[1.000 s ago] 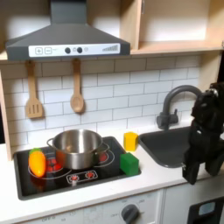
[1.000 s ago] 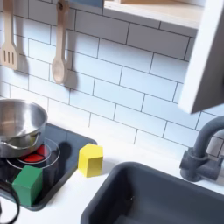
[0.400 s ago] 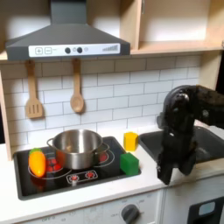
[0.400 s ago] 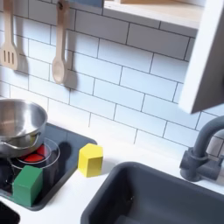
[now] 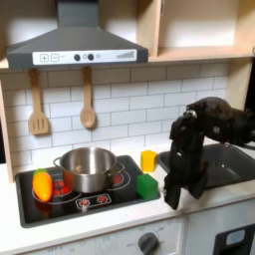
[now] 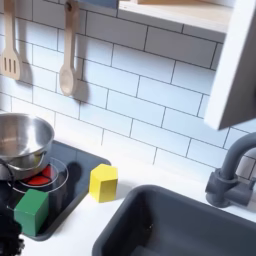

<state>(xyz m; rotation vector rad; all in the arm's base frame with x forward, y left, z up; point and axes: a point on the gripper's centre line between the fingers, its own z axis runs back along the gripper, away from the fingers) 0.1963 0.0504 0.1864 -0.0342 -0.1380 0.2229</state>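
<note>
In the first exterior view the arm hangs low over the front of the table (image 5: pixel 120 214) with its pincer (image 5: pixel 173 196) pointing down just to the right of the green block (image 5: pixel 147 185); whether its jaws are parted or closed I cannot tell, since the dark tip blurs against the arm; nothing seems to be held in it. The green block sits at the front right corner of the black stove top (image 5: pixel 85 191), near the yellow block (image 5: pixel 148 159) which stands behind it on the white table; in the second exterior view the green block (image 6: pixel 31 211) lies on the stove corner and the yellow block (image 6: pixel 103 182) just off its edge, apart from each other. To work well here, my judgement is that the pincer should come straight down over the green block with jaws square to its flat sides, keeping clear of the yellow block behind and of the steel pot (image 5: pixel 88 167) to the left; the block looks rigid and easy to pinch. The surface is a toy kitchen: an orange piece (image 5: pixel 42 184) lies on the stove's left, a dark sink (image 6: pixel 190 228) with faucet (image 6: pixel 236 170) to the right, white tiled wall (image 5: pixel 125 100) behind, a wooden spatula (image 5: pixel 38 105) and spoon (image 5: pixel 88 100) hanging under the hood (image 5: pixel 76 40).
</note>
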